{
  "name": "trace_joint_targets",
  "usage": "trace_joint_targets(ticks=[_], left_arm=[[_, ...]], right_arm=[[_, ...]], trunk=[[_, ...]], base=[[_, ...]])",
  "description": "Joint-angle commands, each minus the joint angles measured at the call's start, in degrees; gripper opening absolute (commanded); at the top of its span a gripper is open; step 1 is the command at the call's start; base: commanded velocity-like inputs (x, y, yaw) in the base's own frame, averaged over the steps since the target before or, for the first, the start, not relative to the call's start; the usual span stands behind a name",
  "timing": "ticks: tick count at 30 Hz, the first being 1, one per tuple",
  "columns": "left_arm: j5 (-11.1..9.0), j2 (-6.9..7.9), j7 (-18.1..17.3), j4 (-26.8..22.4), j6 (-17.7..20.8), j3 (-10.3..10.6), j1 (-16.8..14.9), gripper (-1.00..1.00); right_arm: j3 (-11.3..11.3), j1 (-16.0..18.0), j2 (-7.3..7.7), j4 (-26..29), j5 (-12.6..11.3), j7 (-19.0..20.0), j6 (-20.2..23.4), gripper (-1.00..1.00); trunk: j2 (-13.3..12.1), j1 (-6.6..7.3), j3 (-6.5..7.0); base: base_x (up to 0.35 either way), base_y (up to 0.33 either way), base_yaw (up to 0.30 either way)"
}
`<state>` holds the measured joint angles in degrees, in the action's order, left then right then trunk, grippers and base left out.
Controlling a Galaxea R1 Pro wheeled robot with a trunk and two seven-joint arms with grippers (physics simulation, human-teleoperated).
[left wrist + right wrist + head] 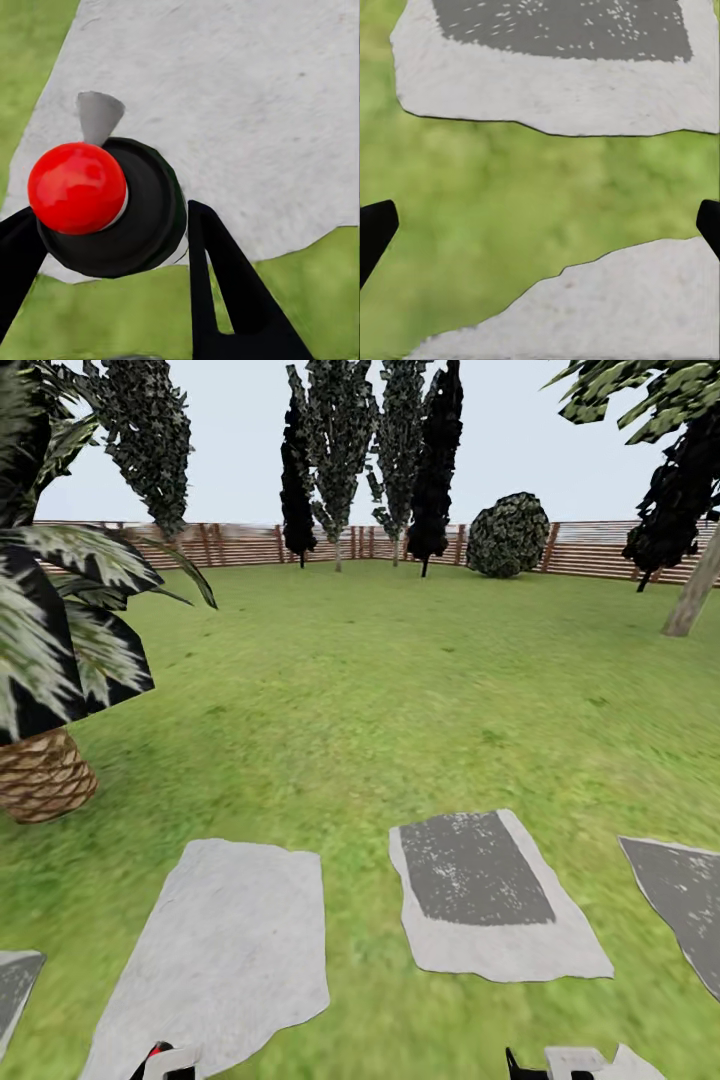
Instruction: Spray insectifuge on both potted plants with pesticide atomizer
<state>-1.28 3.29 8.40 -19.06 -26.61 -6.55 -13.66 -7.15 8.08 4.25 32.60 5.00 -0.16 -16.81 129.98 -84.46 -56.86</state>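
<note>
The left end effector [112, 247] is closed on a round black-bodied object with a glossy red ball top [77, 187] and a short grey cone-shaped spout [98, 116]; its two black fingers [225, 285] sit against either side of the body. Whether this is the pesticide atomizer cannot be told, as it looks black and red here. The right end effector [540, 225] is spread wide with nothing between its fingertips, which show as dark tips at the two edges of the right wrist view.

Around both end effectors spreads the green lawn [400, 690], running far ahead of them to a brown slatted wooden fence [240, 545]. Against that fence stand tall dark trees [340, 450] and a round bush [508, 535]. Ahead of the left end effector and off to its outer side stands a big striped-leaf palm with a scaly brown trunk [40, 775].

Directly beneath the left end effector lies a pale grey stepping stone [225, 950]. Ahead of the right end effector lies another stepping stone with a dark centre [480, 890], a strip of grass between them, and a further pale slab [607, 307] lies just under it. A further dark stone [680, 900] lies to its outer side.

In the head view, both end effectors peek in at the lower edge, left [160, 1060] and right [560, 1062].
</note>
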Motion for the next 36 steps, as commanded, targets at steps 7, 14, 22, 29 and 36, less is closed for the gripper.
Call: trace_joint_targets(ticks=[7,14,22,29,36], left_arm=[[-0.21,-0.03,0.12,0.08,-0.19,0.04,-0.06,-1.00],[-0.17,-0.03,0.11,0.08,-0.21,0.04,-0.05,-1.00],[-0.12,-0.04,0.04,0.08,-0.28,0.04,-0.05,-1.00],[-0.12,-0.04,0.09,0.03,-0.28,0.04,-0.05,-1.00],[-0.13,-0.03,0.12,-0.01,-0.28,0.04,-0.05,-1.00]], right_arm=[[-0.23,0.01,-0.03,0.00,0.53,-0.01,-0.15,1.00],[-0.23,0.01,-0.03,-0.05,0.53,-0.02,-0.15,1.00],[-0.23,0.01,-0.03,-0.04,0.53,-0.02,-0.14,1.00],[-0.23,0.01,-0.03,0.00,0.53,-0.01,-0.13,1.00],[-0.23,0.01,-0.03,0.00,0.53,-0.01,-0.15,1.00]], trunk=[[0.02,0.04,-0.04],[0.02,0.04,-0.04],[0.02,0.04,-0.04],[1.62,-0.84,-0.76],[2.83,-1.50,-1.30]], base=[[-0.134,0.119,0.279],[-0.011,0.010,0.279],[-0.001,0.000,0.279],[0.000,0.000,0.279],[0.000,0.000,0.279]])
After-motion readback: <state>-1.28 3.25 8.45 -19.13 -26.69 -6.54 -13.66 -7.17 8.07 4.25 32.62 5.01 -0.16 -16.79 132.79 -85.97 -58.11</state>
